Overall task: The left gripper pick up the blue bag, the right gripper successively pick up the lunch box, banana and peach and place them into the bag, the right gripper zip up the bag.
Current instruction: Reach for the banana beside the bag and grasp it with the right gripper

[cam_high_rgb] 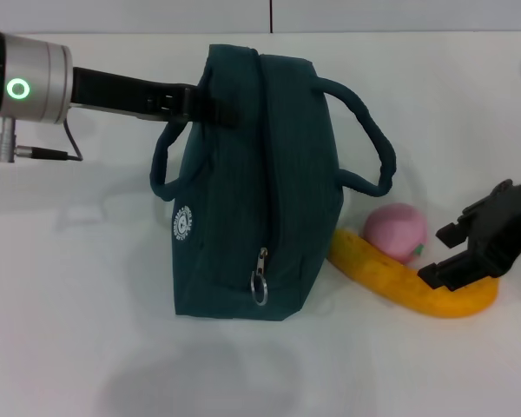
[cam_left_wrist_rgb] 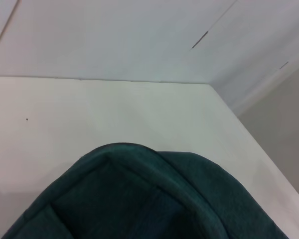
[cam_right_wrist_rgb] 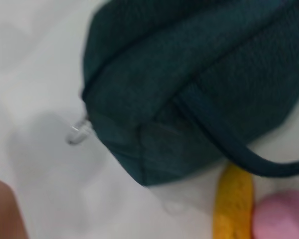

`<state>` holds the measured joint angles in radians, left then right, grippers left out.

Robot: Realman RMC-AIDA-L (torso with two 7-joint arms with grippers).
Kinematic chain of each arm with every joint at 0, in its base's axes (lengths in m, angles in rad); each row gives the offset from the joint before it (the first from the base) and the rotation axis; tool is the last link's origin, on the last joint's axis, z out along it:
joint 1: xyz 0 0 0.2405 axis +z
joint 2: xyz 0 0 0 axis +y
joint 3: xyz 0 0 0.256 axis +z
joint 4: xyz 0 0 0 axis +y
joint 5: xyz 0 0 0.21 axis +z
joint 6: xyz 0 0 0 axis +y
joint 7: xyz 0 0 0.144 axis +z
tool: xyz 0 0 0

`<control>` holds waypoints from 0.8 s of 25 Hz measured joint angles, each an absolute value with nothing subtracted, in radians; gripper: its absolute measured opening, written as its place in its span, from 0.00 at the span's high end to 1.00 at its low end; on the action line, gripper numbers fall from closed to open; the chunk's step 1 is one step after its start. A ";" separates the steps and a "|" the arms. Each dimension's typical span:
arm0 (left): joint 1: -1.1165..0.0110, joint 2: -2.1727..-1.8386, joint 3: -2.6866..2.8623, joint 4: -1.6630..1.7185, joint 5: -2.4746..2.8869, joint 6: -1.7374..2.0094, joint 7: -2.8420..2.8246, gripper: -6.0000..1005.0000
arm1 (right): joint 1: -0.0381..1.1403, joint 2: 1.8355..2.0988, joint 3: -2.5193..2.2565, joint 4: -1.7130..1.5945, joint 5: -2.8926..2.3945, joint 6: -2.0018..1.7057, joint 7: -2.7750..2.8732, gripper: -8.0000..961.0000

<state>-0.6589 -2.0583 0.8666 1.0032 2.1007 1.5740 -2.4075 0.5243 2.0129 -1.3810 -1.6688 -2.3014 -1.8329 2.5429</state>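
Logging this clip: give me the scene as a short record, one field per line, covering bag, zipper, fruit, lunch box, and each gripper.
bag: dark teal bag standing on the white table
zipper: closed along the visible side, pull hanging low
fruit: banana and peach on the table beside the bag
lunch box: not visible
left gripper: at the bag's upper edge
right gripper: open, over the banana's end

The dark teal cloth bag (cam_high_rgb: 243, 200) looks matt and finely ribbed — its silver metal zip ring (cam_high_rgb: 259, 290) glossy; the yellow banana (cam_high_rgb: 408, 285) is smooth.
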 joint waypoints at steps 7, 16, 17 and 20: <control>-0.665 -2.062 0.867 1.003 2.099 1.564 -2.406 0.94 | 0.606 2.014 -1.483 -1.656 -2.385 -1.847 2.662 0.36; -0.666 -2.061 0.867 1.003 2.097 1.563 -2.397 0.94 | 0.612 2.017 -1.520 -1.508 -2.407 -1.781 2.659 0.36; -0.666 -2.062 0.867 1.003 2.097 1.563 -2.396 0.94 | 0.613 2.017 -1.529 -1.497 -2.410 -1.772 2.658 0.36; -0.667 -2.062 0.867 1.003 2.097 1.563 -2.394 0.94 | 0.614 2.017 -1.560 -1.474 -2.417 -1.742 2.657 0.36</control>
<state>-0.6672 -2.0618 0.8667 1.0031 2.0970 1.5629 -2.3945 0.6143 2.0172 -1.5600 -1.4737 -2.4175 -1.7423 2.6567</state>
